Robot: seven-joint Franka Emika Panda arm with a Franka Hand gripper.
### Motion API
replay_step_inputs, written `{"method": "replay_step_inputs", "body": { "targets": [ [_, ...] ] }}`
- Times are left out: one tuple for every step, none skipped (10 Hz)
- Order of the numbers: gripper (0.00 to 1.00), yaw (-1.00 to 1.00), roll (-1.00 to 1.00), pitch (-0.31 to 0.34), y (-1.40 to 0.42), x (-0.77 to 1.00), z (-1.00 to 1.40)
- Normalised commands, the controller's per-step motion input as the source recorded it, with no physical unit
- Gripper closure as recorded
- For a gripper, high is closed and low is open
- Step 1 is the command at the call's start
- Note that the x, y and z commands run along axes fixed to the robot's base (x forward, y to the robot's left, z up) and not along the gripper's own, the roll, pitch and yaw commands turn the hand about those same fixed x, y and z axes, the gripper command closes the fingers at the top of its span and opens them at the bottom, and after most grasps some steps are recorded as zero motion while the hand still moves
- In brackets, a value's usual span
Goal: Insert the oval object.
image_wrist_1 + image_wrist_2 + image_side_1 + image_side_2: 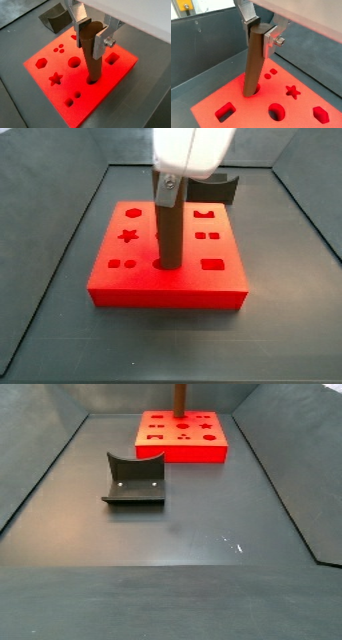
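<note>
table (201, 534): dark grey, walled; you see two things on it
red block (183, 446): flat, far end
fixture (134, 481): near the middle, apart from the block
gripper (170, 190): above the block

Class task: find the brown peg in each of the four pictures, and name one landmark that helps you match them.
Wrist view: peg upright mid-frame, held by the gripper.
Wrist view: peg upright, tip at a hole's edge.
Side view: peg upright above the block's middle.
Side view: peg at the top edge.
Landmark: the red block.
</note>
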Motion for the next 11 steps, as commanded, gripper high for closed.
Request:
{"method": "replay_step_inputs", "body": {
  "targets": [
    [1.00,0.00,-0.04,-0.051,0.00,-0.30,0.00],
    [1.00,0.00,-0.05,-0.067,0.00,-0.18,0.00],
    [1.00,0.00,0.00,0.000,0.00,0.00,-0.02],
    [1.00,0.00,-0.01,-0.010,0.00,0.00,-0.06],
    [1.00,0.00,-0.01,-0.016,0.00,0.00,0.00],
    [1.00,0.00,0.00,0.000,0.00,0.07,0.00],
    [1.00,0.00,0.00,0.000,0.00,0.08,-0.05],
    [1.00,0.00,0.00,0.000,0.00,0.13,-0.09],
    [1.00,0.00,0.00,0.000,0.00,0.16,-0.10],
    [1.00,0.00,0.00,0.000,0.00,0.24,-0.07],
    [1.00,0.00,0.00,0.000,0.00,0.07,-0.07]
  ]
}}
